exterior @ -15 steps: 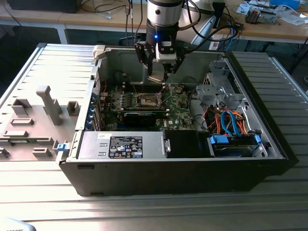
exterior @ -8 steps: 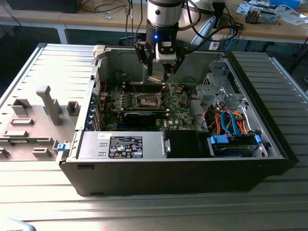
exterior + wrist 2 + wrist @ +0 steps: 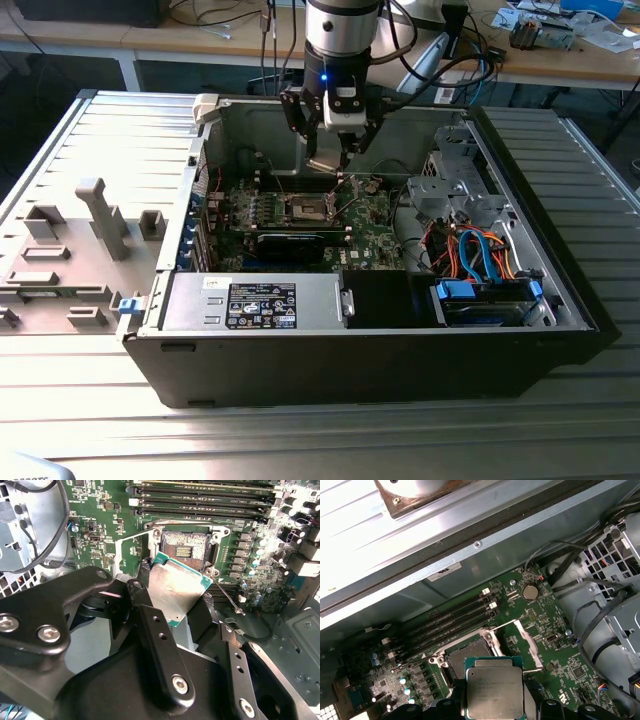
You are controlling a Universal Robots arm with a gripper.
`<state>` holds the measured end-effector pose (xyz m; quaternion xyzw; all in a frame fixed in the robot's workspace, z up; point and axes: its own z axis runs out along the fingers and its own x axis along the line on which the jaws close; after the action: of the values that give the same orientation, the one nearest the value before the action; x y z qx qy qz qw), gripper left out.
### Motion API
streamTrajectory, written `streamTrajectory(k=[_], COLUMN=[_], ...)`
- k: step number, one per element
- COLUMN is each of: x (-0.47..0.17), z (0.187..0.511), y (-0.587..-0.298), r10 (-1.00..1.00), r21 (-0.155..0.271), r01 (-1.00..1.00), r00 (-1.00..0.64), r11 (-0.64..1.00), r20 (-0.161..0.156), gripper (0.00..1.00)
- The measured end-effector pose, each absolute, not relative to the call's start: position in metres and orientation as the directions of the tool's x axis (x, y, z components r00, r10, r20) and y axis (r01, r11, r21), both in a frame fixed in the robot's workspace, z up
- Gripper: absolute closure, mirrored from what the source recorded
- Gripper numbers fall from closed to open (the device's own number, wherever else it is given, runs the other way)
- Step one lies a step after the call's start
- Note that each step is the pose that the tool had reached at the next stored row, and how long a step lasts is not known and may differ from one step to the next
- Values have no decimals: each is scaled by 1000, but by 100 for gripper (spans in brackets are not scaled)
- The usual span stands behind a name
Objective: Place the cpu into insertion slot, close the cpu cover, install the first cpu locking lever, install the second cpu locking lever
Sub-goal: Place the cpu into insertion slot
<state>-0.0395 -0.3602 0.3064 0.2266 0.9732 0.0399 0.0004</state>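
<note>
While the cpu [image 3: 175, 587] is held tight between the fingers of the hand [image 3: 333, 162], it is seen just above the insertion slot [image 3: 185, 545], and the cpu cover [image 3: 527, 645] is swung open beside it.

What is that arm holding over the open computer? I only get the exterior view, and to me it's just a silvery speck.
Observer: In the second wrist view the gripper is shut on the cpu, a flat square chip with a silver top and a green edge.
Operator: Is it in its place already?
Observer: No. That same view shows the insertion slot bare with its contact field uncovered. The chip is held tilted, apart from it.
Operator: And the lid for it?
Observer: In the first wrist view the cpu cover is swung open, off the slot.
</note>
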Motion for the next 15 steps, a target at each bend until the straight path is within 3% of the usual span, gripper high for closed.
streamTrajectory(k=[15], x=[-39], z=[306], y=[-360], r10=[447], r21=[77], r01=[447], r00=[-894], r11=[891], r20=[17], gripper=[45])
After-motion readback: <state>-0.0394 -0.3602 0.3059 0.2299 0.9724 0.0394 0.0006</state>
